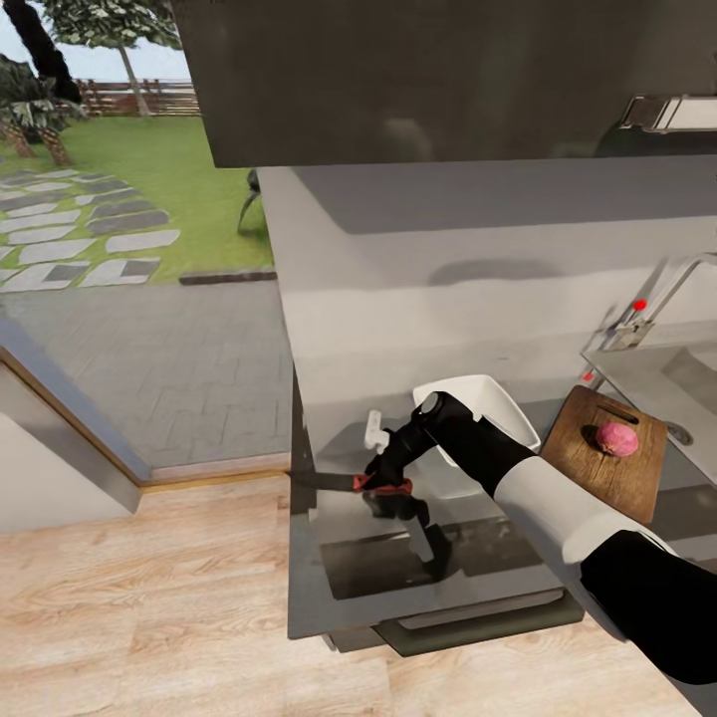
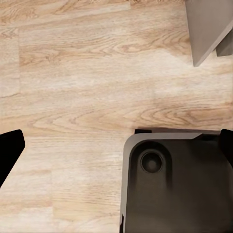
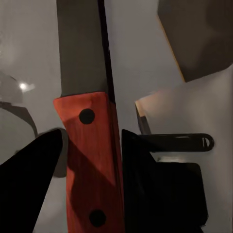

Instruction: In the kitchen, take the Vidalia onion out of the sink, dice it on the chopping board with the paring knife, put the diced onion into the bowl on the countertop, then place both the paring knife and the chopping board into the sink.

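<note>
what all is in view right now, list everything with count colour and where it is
onion: 1, pink, whole, on the chopping board
chopping board: 1, dark brown, on the countertop beside the sink
bowl: 1, white, on the countertop behind the right arm
knife: 1, red handle, dark blade, between the right gripper's fingers near the counter's left end
sink: 1, steel, far right
tap: 1, chrome, red-tipped lever
countertop: 1, grey
floor: pale wood planks
right gripper: 1, black

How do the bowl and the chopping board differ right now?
The bowl is white with flared sides; the chopping board is dark brown and flat. The board carries the onion; I can see nothing in the bowl. The right arm partly hides the bowl and the near edge of the board. Both sit on the countertop.
</note>
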### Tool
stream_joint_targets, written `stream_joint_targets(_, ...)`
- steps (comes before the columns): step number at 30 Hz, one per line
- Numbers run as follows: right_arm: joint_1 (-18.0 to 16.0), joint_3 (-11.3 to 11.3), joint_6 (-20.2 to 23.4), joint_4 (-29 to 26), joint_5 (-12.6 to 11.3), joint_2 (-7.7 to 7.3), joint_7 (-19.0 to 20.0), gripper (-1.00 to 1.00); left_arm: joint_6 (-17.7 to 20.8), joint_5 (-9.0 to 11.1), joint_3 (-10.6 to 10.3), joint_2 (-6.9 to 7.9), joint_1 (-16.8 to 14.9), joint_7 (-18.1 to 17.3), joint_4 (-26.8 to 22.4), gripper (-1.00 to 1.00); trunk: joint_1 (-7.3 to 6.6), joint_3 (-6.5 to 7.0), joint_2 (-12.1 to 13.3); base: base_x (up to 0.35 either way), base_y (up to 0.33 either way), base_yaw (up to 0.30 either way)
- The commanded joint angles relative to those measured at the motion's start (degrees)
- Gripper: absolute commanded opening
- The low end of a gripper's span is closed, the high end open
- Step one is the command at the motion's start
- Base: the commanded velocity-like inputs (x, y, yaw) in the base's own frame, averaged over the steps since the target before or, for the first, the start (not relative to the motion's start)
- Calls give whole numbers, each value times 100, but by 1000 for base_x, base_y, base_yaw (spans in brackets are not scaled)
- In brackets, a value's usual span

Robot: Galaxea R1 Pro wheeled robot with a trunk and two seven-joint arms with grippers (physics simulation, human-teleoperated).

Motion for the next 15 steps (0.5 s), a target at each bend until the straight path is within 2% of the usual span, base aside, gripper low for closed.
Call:
stream_joint_targets(1,-4,1,56,-7,17,5,21,-100,-7,48,-50,5,3,27,-13,100,4,0,-9,0,0,0)
stream_joint_targets(15,-4,-8,58,-24,34,16,-26,-100,-6,45,-50,5,3,27,-13,100,4,125,-9,-3,0,0)
